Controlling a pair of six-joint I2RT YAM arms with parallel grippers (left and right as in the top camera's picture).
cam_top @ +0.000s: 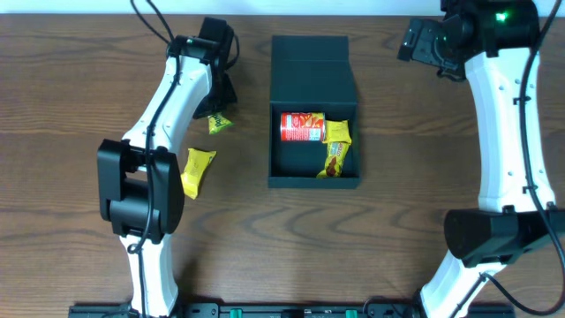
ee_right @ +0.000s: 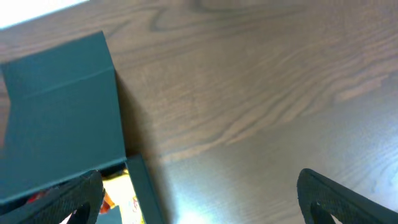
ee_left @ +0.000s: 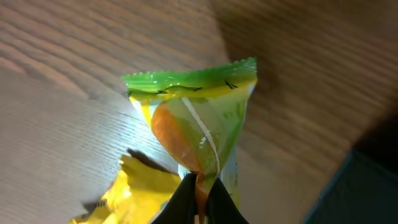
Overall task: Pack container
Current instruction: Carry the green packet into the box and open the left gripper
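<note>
Crinkly green-yellow packet (ee_left: 194,115) pinched in left tool (ee_left: 198,188)

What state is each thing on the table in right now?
Container, open, lid flapped back.
Red can, on its side inside container.
Yellow packet, inside container beside can.
Green-topped packet, pinched by left fingers.
Loose yellow packet, lying outside container, untouched.
Left fingers, shut on green-topped packet.
Right fingers, open, empty.

Dark teal-green matte rectangular container (cam_top: 314,181), centre of the overhead frame, upper half. Hinged flap lid open, folded back toward the top edge. Open compartment holds a red can (cam_top: 302,126) lying on its side, yellow snack packets (cam_top: 336,146) touching its right.
</note>
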